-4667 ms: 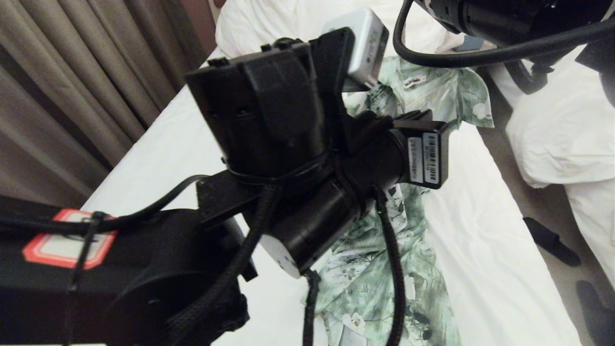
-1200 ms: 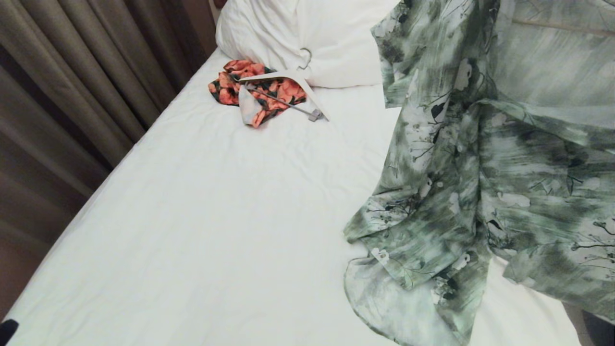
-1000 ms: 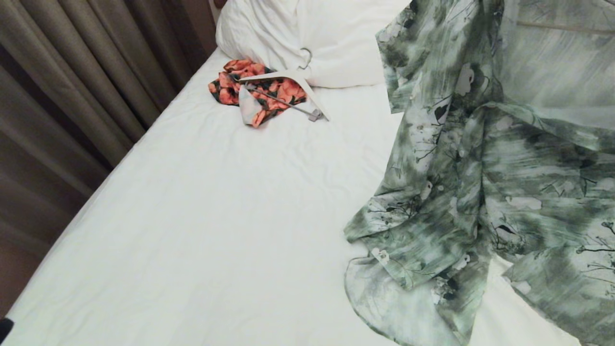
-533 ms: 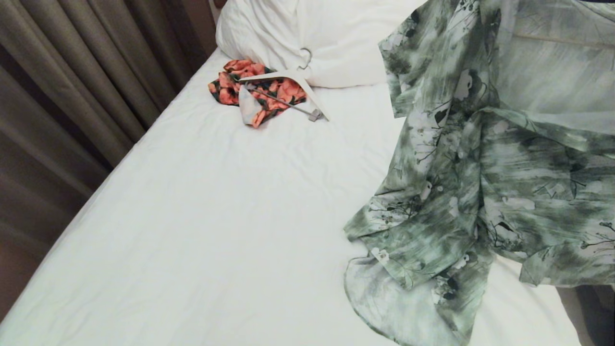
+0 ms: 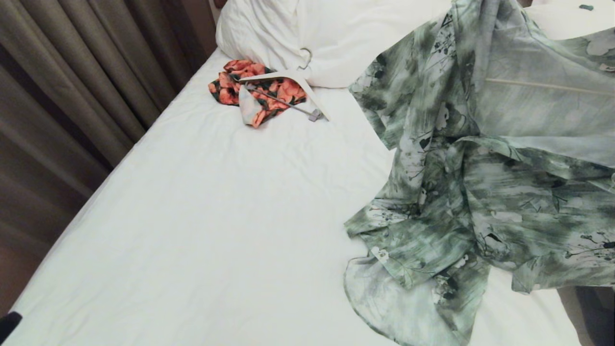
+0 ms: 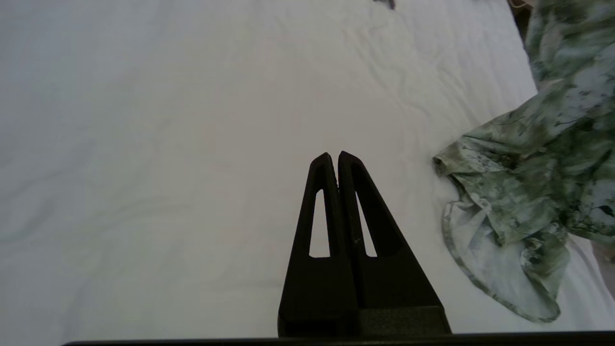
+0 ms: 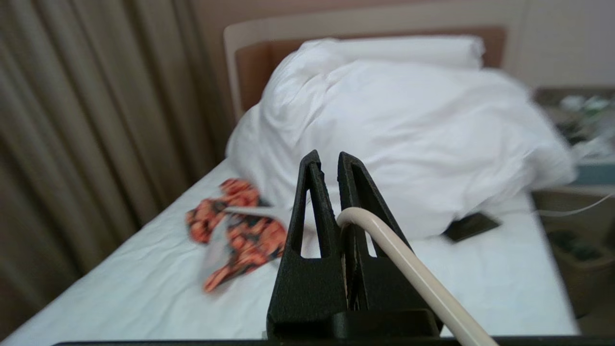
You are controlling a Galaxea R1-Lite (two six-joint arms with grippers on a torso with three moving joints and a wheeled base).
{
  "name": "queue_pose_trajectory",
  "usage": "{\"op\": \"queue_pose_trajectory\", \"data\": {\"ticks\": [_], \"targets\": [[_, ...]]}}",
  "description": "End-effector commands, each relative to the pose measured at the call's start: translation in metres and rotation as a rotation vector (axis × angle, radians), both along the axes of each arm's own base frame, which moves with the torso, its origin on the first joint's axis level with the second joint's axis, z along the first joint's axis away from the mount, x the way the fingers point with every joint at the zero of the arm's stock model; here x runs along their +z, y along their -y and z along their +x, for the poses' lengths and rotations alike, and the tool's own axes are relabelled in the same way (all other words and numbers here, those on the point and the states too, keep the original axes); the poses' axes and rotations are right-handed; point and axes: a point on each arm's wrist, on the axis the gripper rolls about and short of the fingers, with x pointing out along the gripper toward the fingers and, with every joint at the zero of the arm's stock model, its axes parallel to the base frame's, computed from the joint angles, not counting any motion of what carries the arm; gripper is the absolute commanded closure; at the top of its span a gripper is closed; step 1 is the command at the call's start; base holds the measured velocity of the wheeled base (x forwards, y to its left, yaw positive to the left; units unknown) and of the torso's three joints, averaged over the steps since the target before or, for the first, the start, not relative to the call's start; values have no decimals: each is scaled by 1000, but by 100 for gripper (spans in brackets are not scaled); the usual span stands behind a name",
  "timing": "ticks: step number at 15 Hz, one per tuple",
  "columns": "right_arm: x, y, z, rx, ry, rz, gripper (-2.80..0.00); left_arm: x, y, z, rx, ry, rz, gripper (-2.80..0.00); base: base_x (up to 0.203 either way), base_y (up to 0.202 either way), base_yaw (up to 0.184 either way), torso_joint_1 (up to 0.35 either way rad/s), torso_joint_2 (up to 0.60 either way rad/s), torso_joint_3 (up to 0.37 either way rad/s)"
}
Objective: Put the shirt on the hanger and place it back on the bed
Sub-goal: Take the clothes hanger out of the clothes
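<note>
Hotel-style bedroom, softly lit
Brown pleated curtains (image 5: 72, 91) hung along one side; a padded headboard (image 7: 250, 62) stood against a beige wall (image 7: 336, 12); a bedside table (image 7: 571, 202) sat beyond.

The head camera looked down from above along the bed (image 5: 202, 230) toward the pillows (image 5: 307, 33) at its far end, with curtains (image 5: 72, 81) down its left edge and the shirt (image 5: 461, 192) hanging close before its right side. The left wrist camera sat just behind the left gripper (image 6: 334, 156), low over the sheet, pointing downward and forward; it shared with the head view the sheet and the shirt's crumpled hem. The right wrist camera rode higher, nearly level behind the right gripper (image 7: 326, 156), facing the headboard (image 7: 250, 62); it shared the pillows, the curtains and the orange-and-black garment (image 7: 235, 235) with the head view.
</note>
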Motion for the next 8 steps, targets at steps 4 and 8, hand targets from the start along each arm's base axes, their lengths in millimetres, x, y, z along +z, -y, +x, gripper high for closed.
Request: {"op": "queue_pose_trajectory", "data": {"ticks": [4, 8], "targets": [[0, 3, -11, 175, -57, -18, 0, 5, 2, 22, -43, -16, -2, 0, 0, 0, 0, 0, 0, 0], [-1, 4, -17, 286, -107, -7, 0, 24, 4, 34, -105, -19, -2, 0, 0, 0, 0, 0, 0, 0]]}}
